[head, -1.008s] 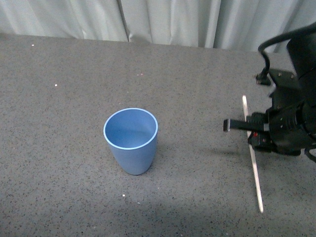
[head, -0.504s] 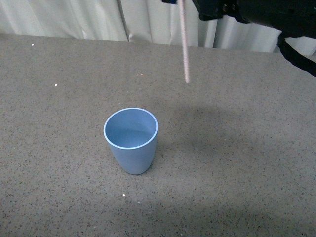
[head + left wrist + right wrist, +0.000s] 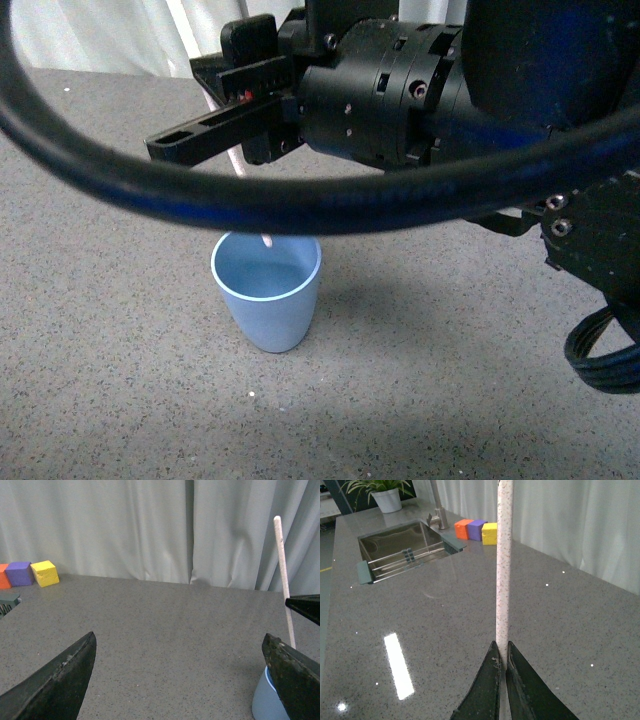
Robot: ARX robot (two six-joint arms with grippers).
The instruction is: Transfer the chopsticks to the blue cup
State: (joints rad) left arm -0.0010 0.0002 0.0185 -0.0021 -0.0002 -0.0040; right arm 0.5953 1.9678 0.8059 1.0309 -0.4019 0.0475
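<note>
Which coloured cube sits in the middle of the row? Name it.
The purple cube: it has the orange cube on one side and the yellow cube on the other.

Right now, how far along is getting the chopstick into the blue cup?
Done: the chopstick is off the table, clamped in the right claw. In hand: it hangs nearly upright with its lower tip at the mouth of the blue cup; whether it has dipped inside, I can't tell. Left: lower it and open the claw. The left claw is open and holds nothing.

one chopstick [image 3: 285, 580] — one cup [image 3: 266, 300] — three cubes [image 3: 20, 573]
</note>
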